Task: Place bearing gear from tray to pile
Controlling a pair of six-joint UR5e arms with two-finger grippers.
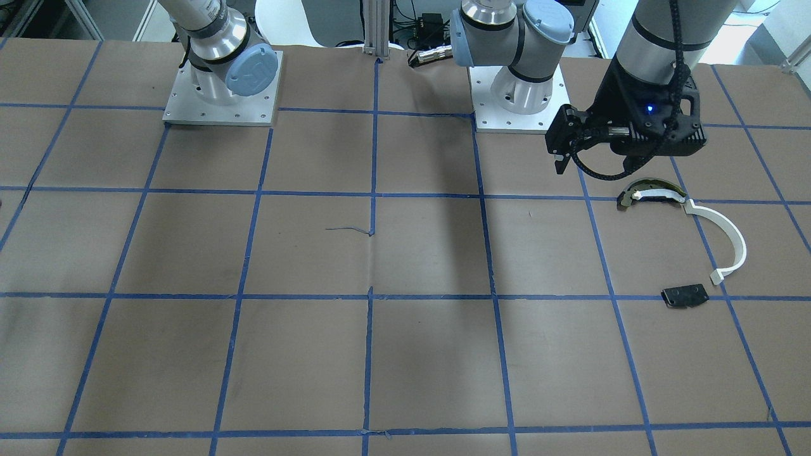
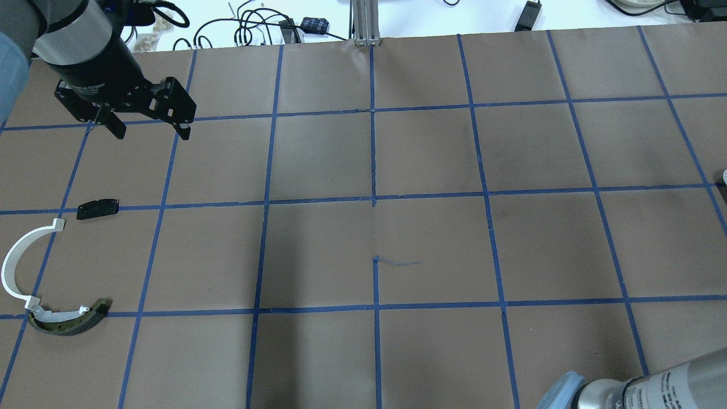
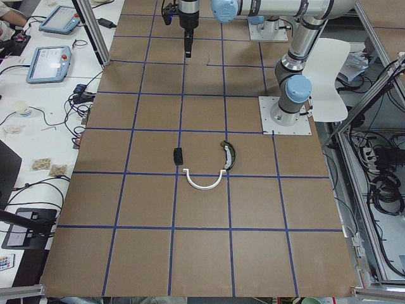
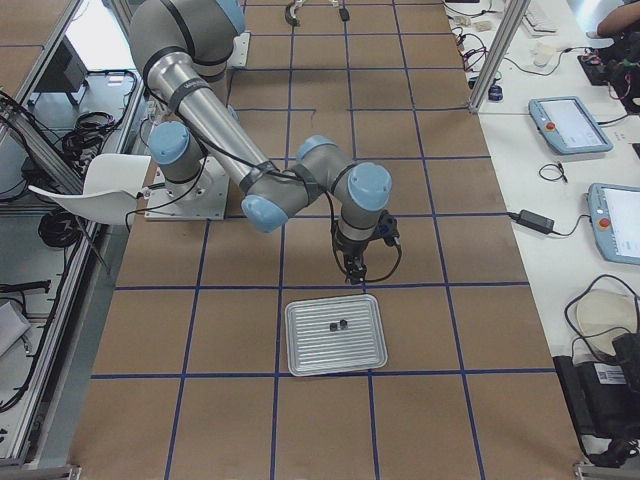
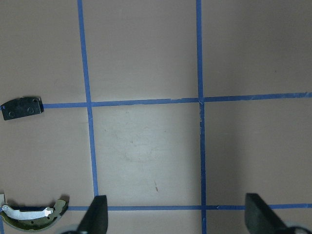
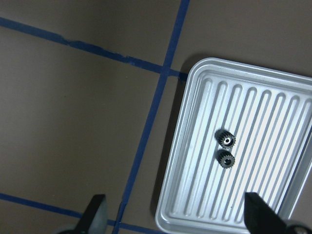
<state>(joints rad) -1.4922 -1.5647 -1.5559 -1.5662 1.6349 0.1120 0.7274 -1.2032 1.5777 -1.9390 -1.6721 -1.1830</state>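
Two small dark toothed gears point(image 6: 226, 140) sit together on silver ribbed metal tray point(image 6: 273, 122). Over tray edge hangs right gripper point(image 6: 175, 212) — jaws wide apart, empty. Also wide and empty is left gripper point(image 2: 150, 128), near pile point(image 1: 652, 193) — white curved plastic strip point(image 2: 11, 261), dark arc piece w/ pale band point(image 2: 68, 324), flat black plate point(image 2: 97, 208).

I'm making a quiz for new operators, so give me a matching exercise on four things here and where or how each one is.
Things: 1 white curved strip; 2 flat black plate; 3 two gears; 4 left gripper.
States: A open, above bare table; B on the ribbed tray; C one end touching the dark arc-shaped piece; D lying alone, touching no other part.
Pairs: 1-C, 2-D, 3-B, 4-A.
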